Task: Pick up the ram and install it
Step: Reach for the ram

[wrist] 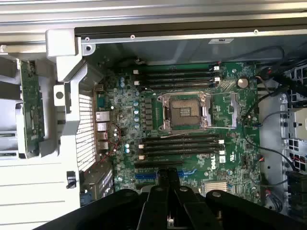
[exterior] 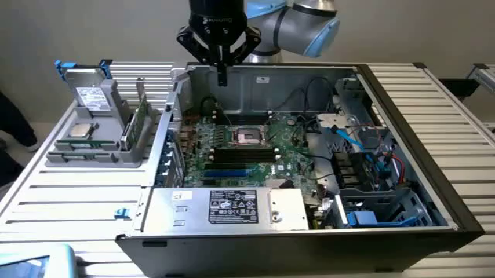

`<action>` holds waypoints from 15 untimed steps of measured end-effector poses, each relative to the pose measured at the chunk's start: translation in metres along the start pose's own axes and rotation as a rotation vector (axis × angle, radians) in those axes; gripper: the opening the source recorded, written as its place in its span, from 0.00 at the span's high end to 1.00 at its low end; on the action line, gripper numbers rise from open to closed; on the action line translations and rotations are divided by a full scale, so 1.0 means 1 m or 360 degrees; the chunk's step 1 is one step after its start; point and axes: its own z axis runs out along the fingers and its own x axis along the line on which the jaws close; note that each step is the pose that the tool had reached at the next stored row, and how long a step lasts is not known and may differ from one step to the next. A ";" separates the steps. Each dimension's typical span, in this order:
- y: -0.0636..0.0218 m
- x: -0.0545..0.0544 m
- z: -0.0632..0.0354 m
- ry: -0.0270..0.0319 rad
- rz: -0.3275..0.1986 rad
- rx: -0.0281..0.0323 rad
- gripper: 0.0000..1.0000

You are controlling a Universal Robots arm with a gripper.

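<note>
Well apart: flat green ram (exterior: 142, 123), closed black end effector (exterior: 222, 78).

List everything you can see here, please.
computer case: one, grey, open, on the table
motherboard: one, green, inside the case
memory slots: several, black, on the motherboard
power supply: one, silver, case's near edge
holder: one, grey, exterior view's left of the case
ram: one, green, upright in the holder
drive: one, grey, in the holder
processor chip: one, silver, in the holder
table: one, white, slatted, under everything
robot arm: one, grey-blue, above the case
gripper: one, black, shut, empty, over the case's far wall
</note>
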 end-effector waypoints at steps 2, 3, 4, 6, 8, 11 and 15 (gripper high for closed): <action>0.0000 0.000 0.0000 -0.00002 0.0000 0.00000 0.89; 0.0000 0.000 0.0000 -0.00003 0.0000 0.00000 0.89; 0.0000 0.000 0.0000 -0.00004 0.0000 0.00000 0.89; 0.0000 0.000 0.0000 -0.00006 0.0000 0.00000 0.89; 0.0000 0.000 0.0000 -0.00007 0.0000 0.00000 0.89; 0.0000 0.000 0.0000 -0.00008 0.0000 -0.00002 0.89; -0.0006 0.008 -0.0002 -0.00007 0.0000 0.00000 0.89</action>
